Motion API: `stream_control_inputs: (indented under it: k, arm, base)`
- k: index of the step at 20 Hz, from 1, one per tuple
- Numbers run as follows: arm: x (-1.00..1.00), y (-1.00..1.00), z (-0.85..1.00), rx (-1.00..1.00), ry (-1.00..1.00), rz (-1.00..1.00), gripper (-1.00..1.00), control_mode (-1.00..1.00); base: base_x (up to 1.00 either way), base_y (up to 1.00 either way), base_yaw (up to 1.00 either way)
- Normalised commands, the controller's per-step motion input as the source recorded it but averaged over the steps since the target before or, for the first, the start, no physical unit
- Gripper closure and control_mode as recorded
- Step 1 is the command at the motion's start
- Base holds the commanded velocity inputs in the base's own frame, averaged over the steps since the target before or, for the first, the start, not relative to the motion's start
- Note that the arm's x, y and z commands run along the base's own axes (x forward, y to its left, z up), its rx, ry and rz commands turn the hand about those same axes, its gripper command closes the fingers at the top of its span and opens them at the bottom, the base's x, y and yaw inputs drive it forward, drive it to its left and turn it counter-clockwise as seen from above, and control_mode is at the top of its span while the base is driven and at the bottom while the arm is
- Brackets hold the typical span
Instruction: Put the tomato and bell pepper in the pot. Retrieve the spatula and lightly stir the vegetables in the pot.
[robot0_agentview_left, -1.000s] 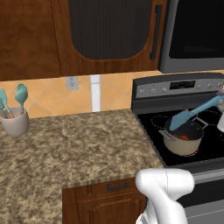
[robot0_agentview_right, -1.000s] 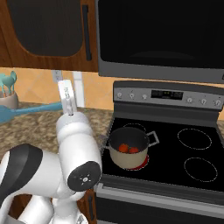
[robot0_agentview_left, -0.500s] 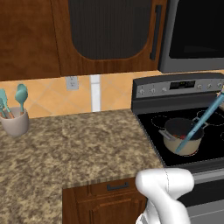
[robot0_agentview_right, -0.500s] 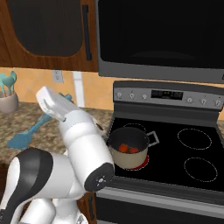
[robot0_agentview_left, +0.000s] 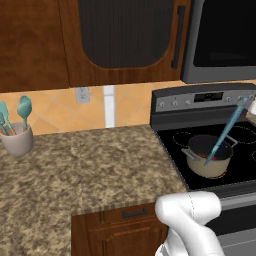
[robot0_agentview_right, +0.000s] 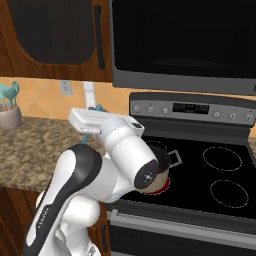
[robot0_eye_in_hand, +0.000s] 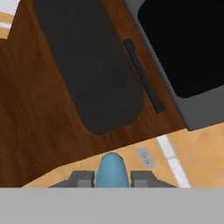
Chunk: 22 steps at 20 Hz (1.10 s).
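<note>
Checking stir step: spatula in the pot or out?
Out. The spatula slants down, its lower end outside the pot rim on the stove.

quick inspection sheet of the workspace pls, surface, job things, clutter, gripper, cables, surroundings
surface: speckled stone counter beside a black glass stovetop.
job's things: pot on the front left burner; spatula held up outside it, head down; a bit of red shows at its tip, vegetables not told apart.
clutter: cup holding teal spoons at the counter's far left.
gripper: gripper shut on the spatula's rounded handle end.
cables: nothing seen.
surroundings: wood cabinets, microwave, wall outlet, tiled backsplash.
</note>
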Motion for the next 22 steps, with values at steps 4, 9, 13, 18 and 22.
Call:
stream_control_inputs:
  k: [4, 9, 13, 18, 22]
  arm:
    - [0.36, -0.63, -0.1, -0.17, -0.06, 0.0, 1.0, -1.0]
    - [0.44, -0.49, -0.29, -0.23, -0.01, 0.0, 1.0, -1.0]
    - [0.58, -0.4, -0.31, -0.12, 0.0, 0.0, 1.0, -1.0]
    - [0.61, -0.27, -0.5, -0.01, -0.07, 0.0, 1.0, -1.0]
    - [0.66, -0.12, -0.66, 0.0, -0.11, 0.0, 1.0, -1.0]
  base:
    - [0.0, 0.0, 0.0]
    - [0.0, 0.0, 0.0]
    - [0.0, 0.0, 0.0]
    - [0.0, 0.0, 0.0]
    - [0.0, 0.0, 0.0]
